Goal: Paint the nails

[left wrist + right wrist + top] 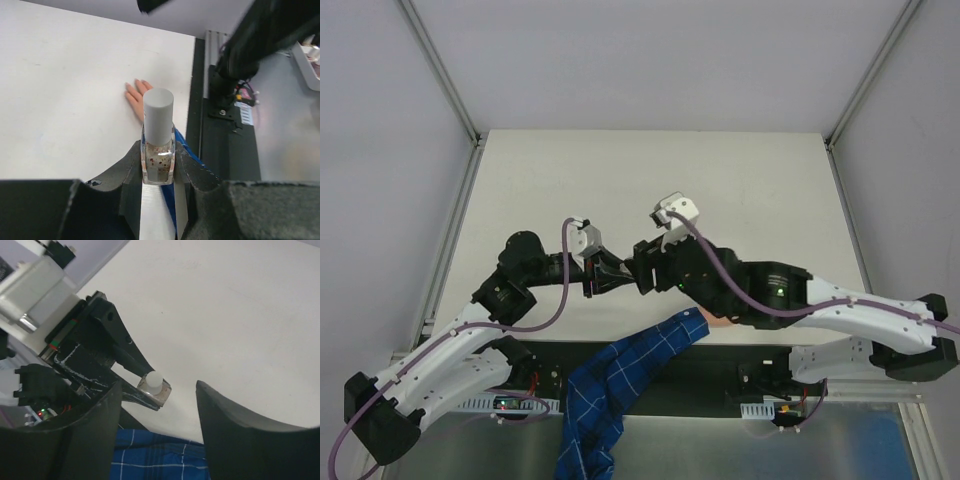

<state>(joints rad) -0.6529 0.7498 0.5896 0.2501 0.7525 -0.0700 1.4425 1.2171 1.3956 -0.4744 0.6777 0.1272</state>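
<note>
My left gripper (158, 161) is shut on a small clear nail polish bottle (158, 155) with red flecks and a grey cap (158, 114), held above the table. In the top view the left gripper (604, 272) points right, and my right gripper (642, 270) faces it, tip to tip. In the right wrist view the right gripper (159, 386) stands open around the bottle (156, 389) without touching it. The pale hand (135, 97) lies flat on the table, in a blue plaid sleeve (630, 368). Its nails are too small to make out.
The white table (650, 180) stretches far behind the arms. A dark strip with the arm bases and cables (760, 385) runs along the near edge. In the top view the right arm (770, 290) covers most of the hand (700, 319).
</note>
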